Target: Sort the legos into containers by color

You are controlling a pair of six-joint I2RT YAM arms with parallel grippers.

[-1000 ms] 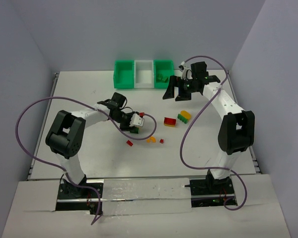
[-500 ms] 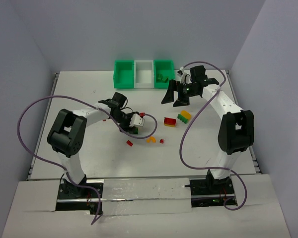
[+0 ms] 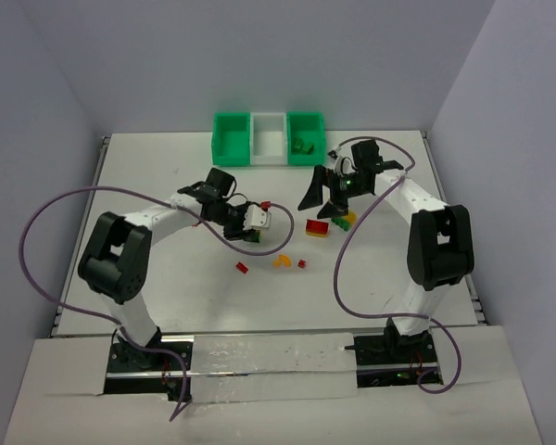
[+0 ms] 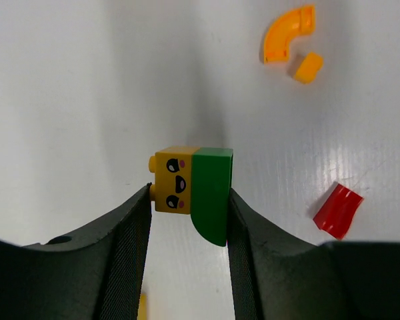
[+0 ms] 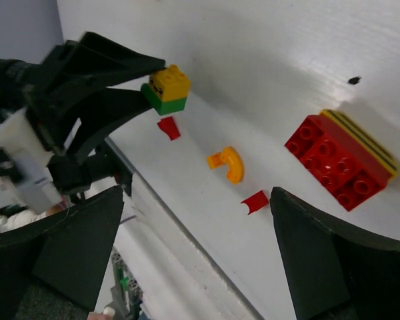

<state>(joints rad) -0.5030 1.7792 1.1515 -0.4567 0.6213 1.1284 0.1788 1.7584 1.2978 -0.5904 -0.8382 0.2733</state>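
Nearest our bases, a small red brick (image 3: 242,268), an orange curved piece (image 3: 283,261) and a red chip (image 3: 302,264) lie loose on the table (image 3: 148,185). Just beyond them, our left gripper (image 4: 190,200) is clamped on a yellow face brick (image 4: 175,180) joined to a green brick (image 4: 211,193), seemingly just off the surface. Farther on, our right gripper (image 3: 325,197) hangs with jaws spread wide, holding nothing, over a red brick (image 3: 316,227). The containers (image 3: 230,156) line the far edge, with green pieces (image 3: 304,146) in the right bin. We judge this two-colour pair needs splitting before binning, so we should squeeze firmly and rise clear of the loose pieces.
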